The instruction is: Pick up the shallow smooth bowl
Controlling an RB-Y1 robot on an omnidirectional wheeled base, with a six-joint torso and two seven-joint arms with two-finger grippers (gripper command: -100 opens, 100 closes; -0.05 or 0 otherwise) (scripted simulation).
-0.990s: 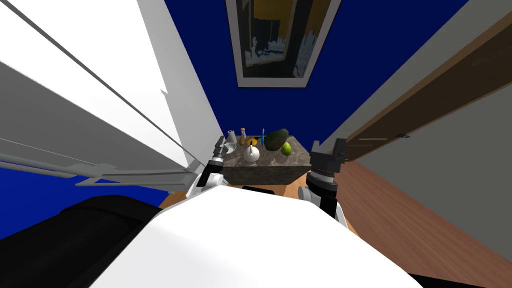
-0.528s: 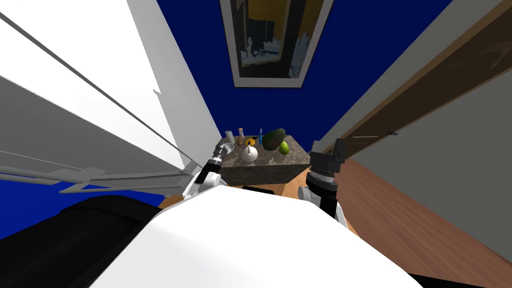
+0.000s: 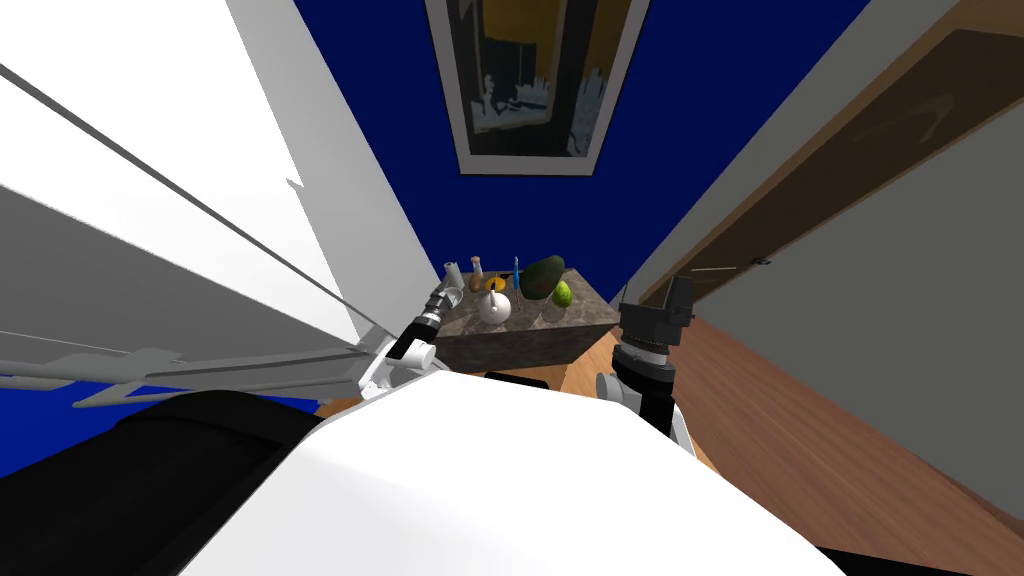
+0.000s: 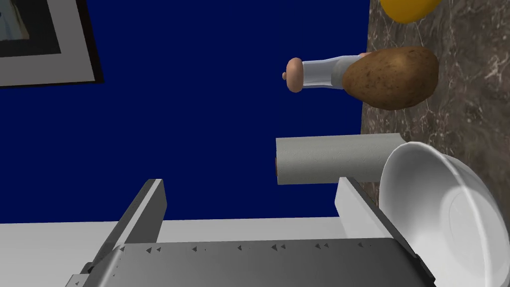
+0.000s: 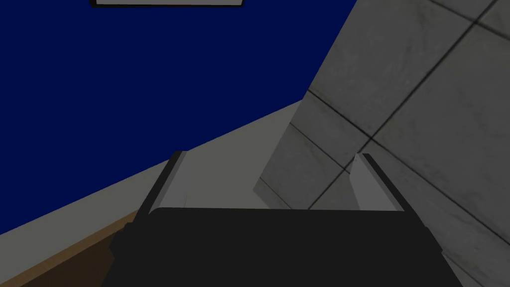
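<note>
The shallow white bowl sits on the mottled stone table top, about midway along its left edge. My left gripper is open with nothing between its fingers. The bowl lies just outside one finger, its rim almost touching it. In the head view the left gripper hangs at the table's left edge beside the bowl. My right gripper is open and empty, held up to the right of the table.
Beyond the bowl stand a grey cylinder, a potato, a small stoppered bottle and a yellow thing. A white round-bellied vessel, an avocado and a lime share the table. A white wall panel runs close on the left.
The whole head view has shifted, so I have moved a little. My left arm has reached further along the table's left edge toward the bowl. Both grippers stay open.
</note>
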